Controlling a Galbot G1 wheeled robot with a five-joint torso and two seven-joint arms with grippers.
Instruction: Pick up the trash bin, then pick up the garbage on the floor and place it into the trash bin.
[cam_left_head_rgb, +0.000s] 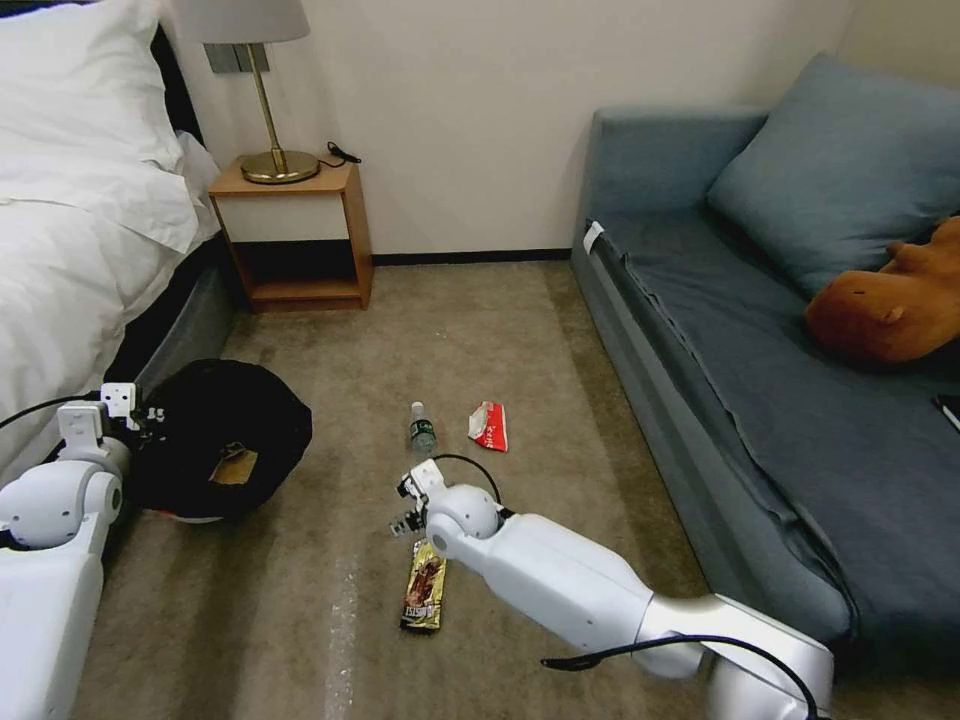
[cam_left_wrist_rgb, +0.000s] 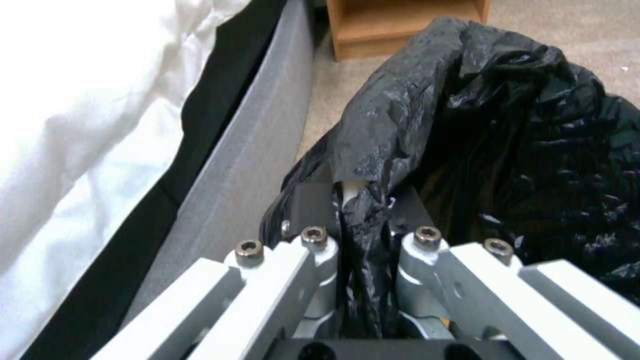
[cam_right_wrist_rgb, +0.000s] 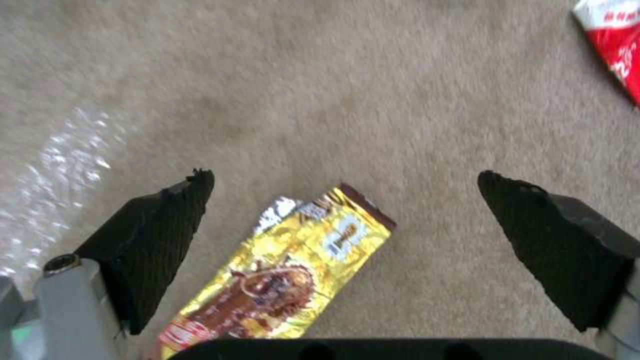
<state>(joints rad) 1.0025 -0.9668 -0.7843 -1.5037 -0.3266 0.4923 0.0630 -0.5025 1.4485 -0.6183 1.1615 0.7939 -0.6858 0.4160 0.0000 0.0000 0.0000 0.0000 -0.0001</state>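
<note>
The trash bin (cam_left_head_rgb: 225, 430), white with a wrinkly black liner (cam_left_wrist_rgb: 507, 125), is at the left beside the bed. My left gripper (cam_left_head_rgb: 140, 415) is shut on its bag-covered rim (cam_left_wrist_rgb: 353, 192). A tan paper scrap (cam_left_head_rgb: 235, 465) lies inside the bin. On the carpet lie a clear bottle with a green label (cam_left_head_rgb: 422, 428), a red-and-white packet (cam_left_head_rgb: 490, 425) and a gold-brown wrapper (cam_left_head_rgb: 424, 587). My right gripper (cam_left_head_rgb: 405, 520) hangs open just above the wrapper's far end (cam_right_wrist_rgb: 280, 280), its black pads (cam_right_wrist_rgb: 167, 235) on either side. The packet (cam_right_wrist_rgb: 617, 47) shows at that view's corner.
The bed (cam_left_head_rgb: 70, 250) runs along the left and a wooden nightstand (cam_left_head_rgb: 295, 235) with a brass lamp (cam_left_head_rgb: 265, 100) stands at the wall. A blue-grey sofa (cam_left_head_rgb: 760, 400) bounds the right side, with a cushion, a brown plush toy (cam_left_head_rgb: 890, 305) and a black phone (cam_left_head_rgb: 948, 408) on it.
</note>
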